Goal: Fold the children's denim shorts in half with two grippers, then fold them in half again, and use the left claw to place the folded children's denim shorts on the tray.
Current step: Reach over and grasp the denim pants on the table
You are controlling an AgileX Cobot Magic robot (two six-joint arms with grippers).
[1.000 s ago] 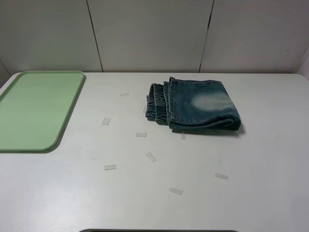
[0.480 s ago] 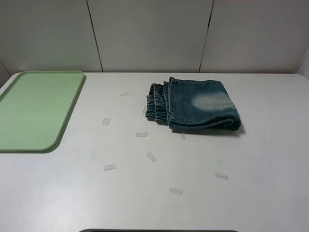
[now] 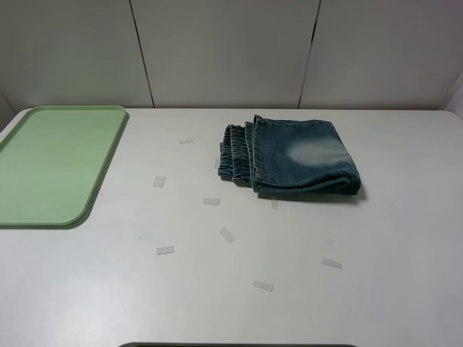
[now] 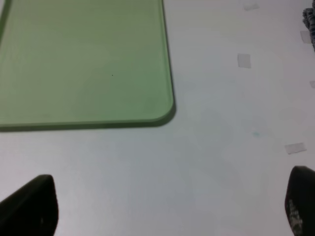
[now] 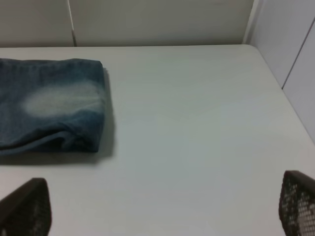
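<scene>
The children's denim shorts [image 3: 296, 156] lie folded on the white table, right of centre toward the back, with the gathered waist at their left side and a pale faded patch on top. They also show in the right wrist view [image 5: 49, 105]. The pale green tray [image 3: 51, 163] lies flat and bare at the table's left edge; it also shows in the left wrist view [image 4: 83, 59]. My left gripper [image 4: 172, 206] is open and empty over bare table near the tray's corner. My right gripper [image 5: 162, 206] is open and empty, near the shorts' right end. Neither arm shows in the high view.
Several small pale tape marks [image 3: 227, 234] are stuck on the table between the tray and the shorts and toward the front. A panelled wall [image 3: 224, 50] stands behind the table. The table's right edge [image 5: 275, 81] lies to the right of the shorts.
</scene>
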